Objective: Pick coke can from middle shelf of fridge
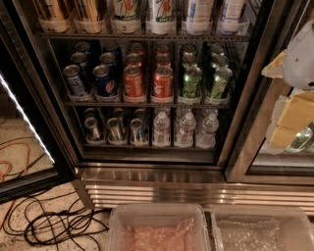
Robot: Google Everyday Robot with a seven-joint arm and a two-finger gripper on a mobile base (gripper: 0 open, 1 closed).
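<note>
The fridge (pixel 152 182) stands open, its ribbed steel base facing me. On the middle shelf (pixel 147 103) soda cans stand in rows. Two red coke cans (pixel 133 82) (pixel 163 81) are at the front centre, with more red cans behind them. Blue Pepsi cans (pixel 105 80) stand to their left and green cans (pixel 192 82) to their right. My gripper (pixel 293 117), white with yellowish parts, hangs at the right edge of the camera view in front of the neighbouring glass door. It is well to the right of the cans and touches none of them.
Tall drinks (pixel 161 14) fill the rack above. Small cans (pixel 114 130) and water bottles (pixel 184 128) fill the rack below. The open door (pixel 29 132) with a lit strip is at left. Cables (pixel 54 223) lie on the floor. Two clear bins (pixel 117 220) (pixel 304 220) sit at the bottom.
</note>
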